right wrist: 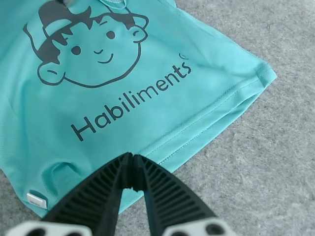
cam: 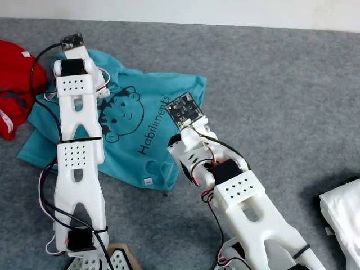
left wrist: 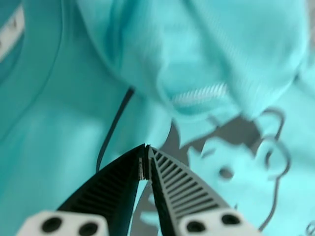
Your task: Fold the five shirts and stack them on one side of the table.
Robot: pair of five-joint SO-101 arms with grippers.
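Note:
A teal shirt [cam: 140,124] with a cartoon face and dark lettering lies spread on the grey table [cam: 270,84]. My left arm [cam: 76,112] reaches over the shirt's left part. The left gripper [left wrist: 146,148] is shut just above the teal fabric beside the face print [left wrist: 231,147], with a rumpled fold of the shirt [left wrist: 206,54] beyond its tips. My right arm [cam: 236,191] comes in from the front. The right gripper [right wrist: 132,157] is shut over the shirt's hem [right wrist: 206,118], near a small white tag [right wrist: 35,200]. Nothing shows between either pair of fingers.
A red shirt [cam: 14,73] lies bunched at the table's left edge, touching the teal one. A white cloth [cam: 344,219] lies at the front right edge. Bare grey table stretches across the back and right.

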